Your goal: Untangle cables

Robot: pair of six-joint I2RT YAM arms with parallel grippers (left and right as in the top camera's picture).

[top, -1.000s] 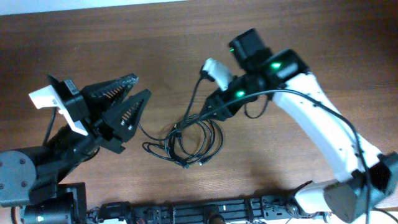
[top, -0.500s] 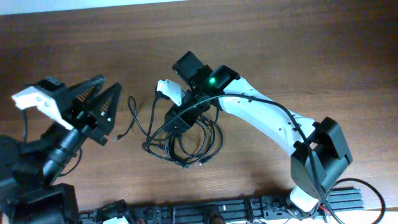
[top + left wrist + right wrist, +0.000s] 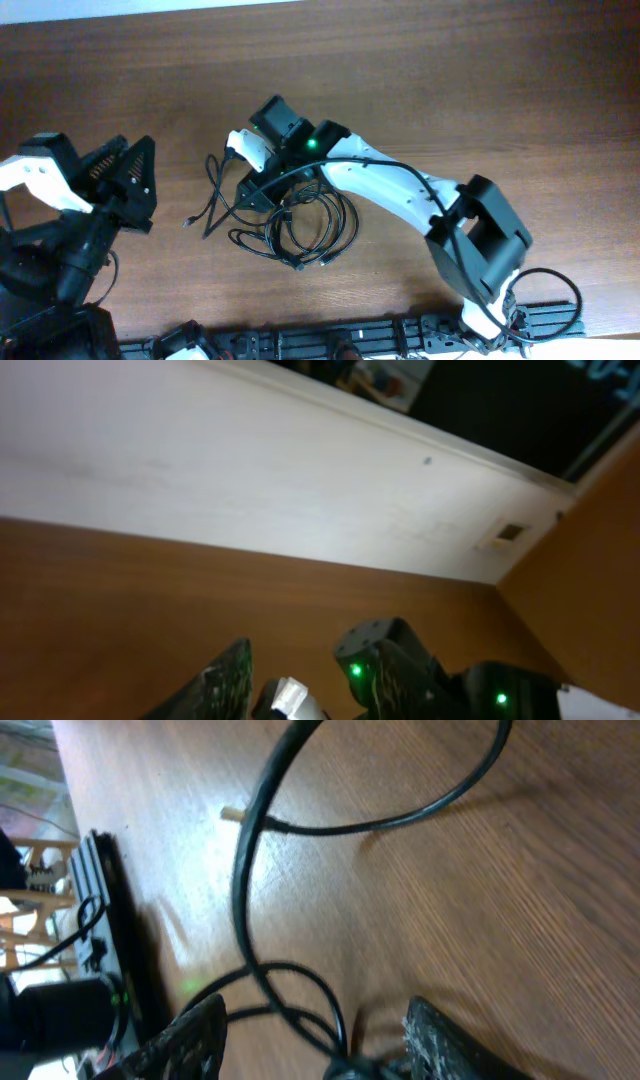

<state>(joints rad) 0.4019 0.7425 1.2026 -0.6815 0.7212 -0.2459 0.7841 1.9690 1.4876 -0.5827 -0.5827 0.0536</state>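
The cables (image 3: 305,225) lie as a tangle of thin black loops in the middle of the wooden table. One strand (image 3: 210,195) reaches out to the left and ends in a small plug. My right gripper (image 3: 247,193) is low over the tangle's left edge. In the right wrist view its fingers (image 3: 325,1045) are spread wide, with cable loops (image 3: 245,870) running between them and a plug tip (image 3: 232,813) beyond. My left gripper (image 3: 140,183) is open and empty, left of the strand. In the left wrist view both of its fingers (image 3: 220,685) show.
A black rail (image 3: 330,345) runs along the table's front edge and also shows in the right wrist view (image 3: 100,920). The right arm's white link (image 3: 400,195) crosses above the table right of the tangle. A white wall (image 3: 250,480) lies beyond the far edge.
My right arm has swung left across the tangle, and one cable strand now lies pulled out to the left. My left gripper has drawn back to the left.
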